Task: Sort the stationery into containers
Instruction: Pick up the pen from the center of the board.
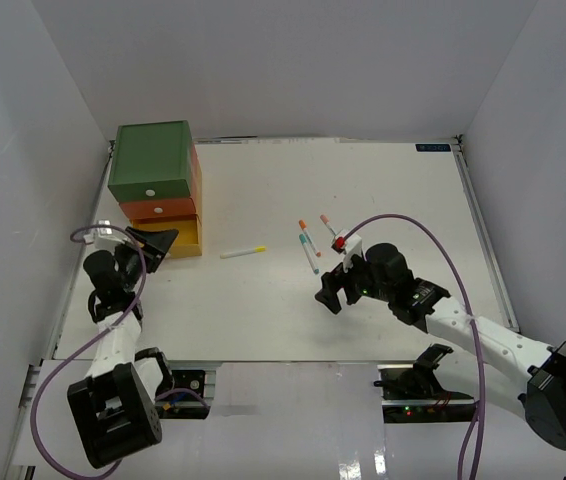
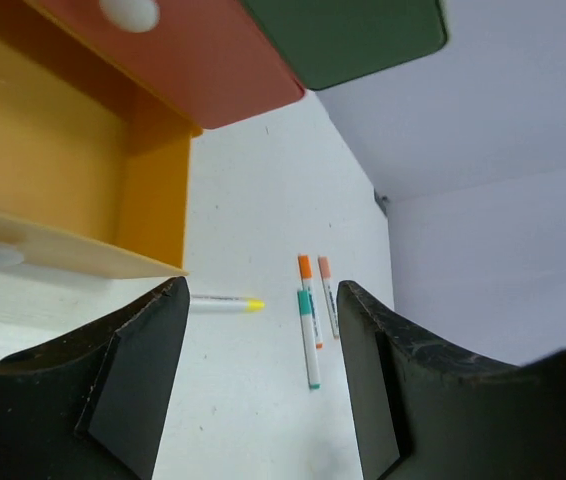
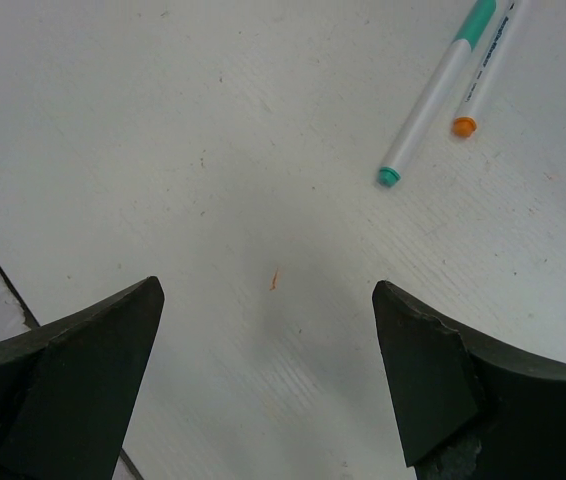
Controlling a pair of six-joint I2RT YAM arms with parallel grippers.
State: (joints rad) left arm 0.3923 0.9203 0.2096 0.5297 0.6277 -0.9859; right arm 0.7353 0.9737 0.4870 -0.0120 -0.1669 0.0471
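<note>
Drawers (image 1: 153,185) are stacked at the far left of the white table (image 1: 263,310), and the yellow drawer (image 2: 153,190) at the bottom is pulled out. The left gripper (image 2: 263,288) is held just before it, fingers apart, nothing in them. The right gripper (image 3: 265,292) is spread wide with nothing in it, near three pens (image 1: 309,253). A yellow pen (image 1: 243,251) is laid between the drawers and those pens.

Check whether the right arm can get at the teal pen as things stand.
Probably yes: the right claw is open, the teal pen lies just ahead, nothing between, though an orange-tipped pen lies alongside.
</note>
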